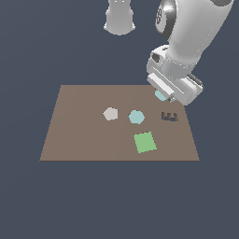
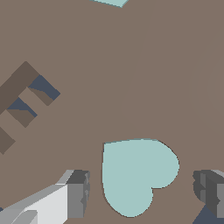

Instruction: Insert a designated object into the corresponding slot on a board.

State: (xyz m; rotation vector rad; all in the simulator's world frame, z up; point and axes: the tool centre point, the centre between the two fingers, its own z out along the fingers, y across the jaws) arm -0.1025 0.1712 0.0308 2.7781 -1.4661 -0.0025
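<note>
The designated object, a pale teal heart (image 2: 138, 175), lies flat on the brown board (image 2: 131, 65). Only a thin dark seam (image 2: 103, 166) around its edge shows of the slot, so it looks seated flush. My gripper (image 2: 144, 192) stands open astride the heart, one finger (image 2: 78, 192) on each side, and neither touches it. In the exterior view the gripper (image 1: 166, 96) hangs low over the board (image 1: 74, 135) near its far edge, toward the exterior view's right. It covers most of the heart (image 1: 159, 95).
A dark E-shaped recess (image 1: 169, 116) (image 2: 26, 100) lies close beside the heart. A pale grey pentagon (image 1: 110, 113), a teal hexagon (image 1: 136, 116) and a green square (image 1: 144, 142) sit mid-board. The arm's base (image 1: 120, 18) stands behind the board.
</note>
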